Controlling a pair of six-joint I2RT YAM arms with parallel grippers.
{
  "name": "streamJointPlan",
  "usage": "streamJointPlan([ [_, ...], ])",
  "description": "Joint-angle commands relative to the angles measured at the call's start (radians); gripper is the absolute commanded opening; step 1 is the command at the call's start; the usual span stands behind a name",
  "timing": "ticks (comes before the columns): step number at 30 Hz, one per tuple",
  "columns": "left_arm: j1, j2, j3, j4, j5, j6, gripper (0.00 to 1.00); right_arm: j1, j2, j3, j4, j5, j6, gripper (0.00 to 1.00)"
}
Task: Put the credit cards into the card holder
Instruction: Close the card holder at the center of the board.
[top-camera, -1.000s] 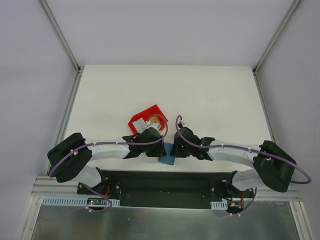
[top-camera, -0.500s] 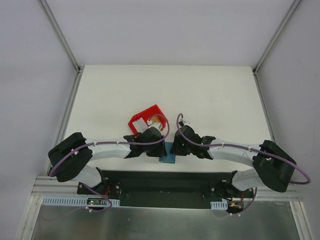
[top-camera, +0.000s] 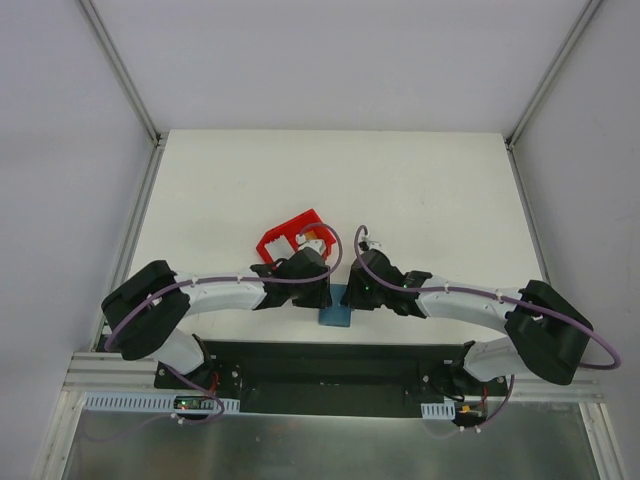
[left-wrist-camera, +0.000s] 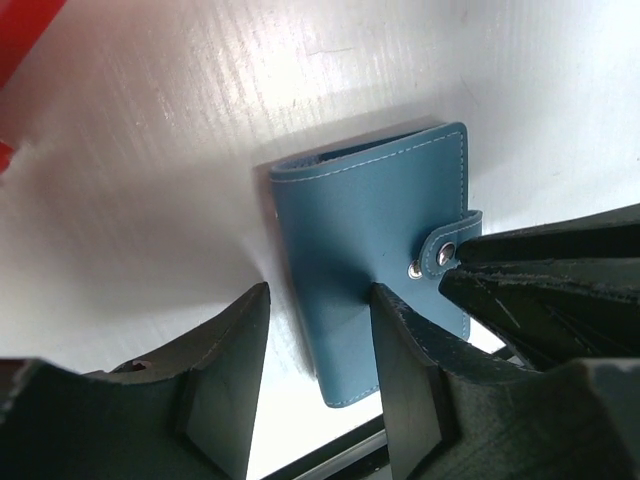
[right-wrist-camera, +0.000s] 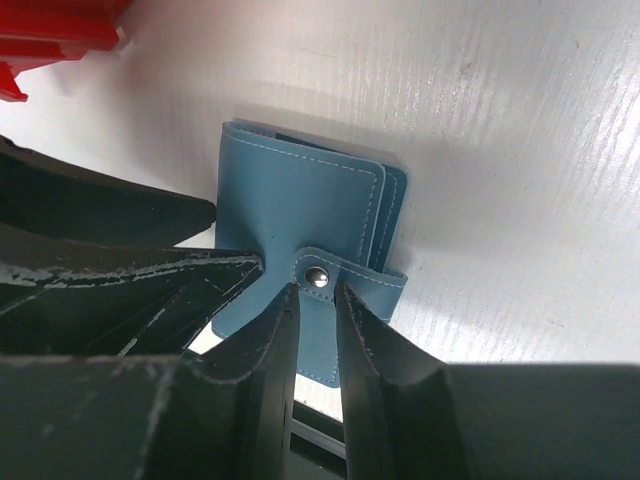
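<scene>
— Where is the card holder (left-wrist-camera: 370, 250) laid?
— On the bench (left-wrist-camera: 150, 200), closed, at the tips of the spread left claw (left-wrist-camera: 320, 297). Its snap strap (right-wrist-camera: 318, 277) is flanked by the narrowed right claw (right-wrist-camera: 315, 297); whether it is gripped cannot be told.

A red plastic bin (top-camera: 285, 236) is sitting askew near the middle of the white surface (top-camera: 430, 190), its corner also showing in both wrist views. A black plate (top-camera: 330, 362) is lying along the surface's near edge.

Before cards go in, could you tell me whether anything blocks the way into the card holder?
Yes: the holder is folded shut, its snap strap over the edge, at the right end effector.
</scene>
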Motion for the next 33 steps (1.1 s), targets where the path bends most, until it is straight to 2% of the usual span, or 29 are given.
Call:
streamJointPlan([
  [1, 0.010, 0.052, 0.025, -0.042, -0.009, 0.043, 0.43, -0.007, -0.017, 0.033, 0.023, -0.012, -0.040, 0.24],
  [11, 0.008, 0.063, -0.013, -0.042, -0.015, 0.021, 0.39, -0.007, -0.025, 0.066, -0.007, -0.022, -0.121, 0.21],
  [22, 0.010, 0.074, 0.002, -0.042, -0.007, 0.021, 0.39, -0.017, 0.014, 0.073, -0.023, -0.046, -0.118, 0.19],
  [33, 0.010, 0.069, -0.001, -0.037, -0.004, 0.030, 0.39, -0.021, -0.088, 0.027, -0.031, 0.023, -0.098, 0.22],
])
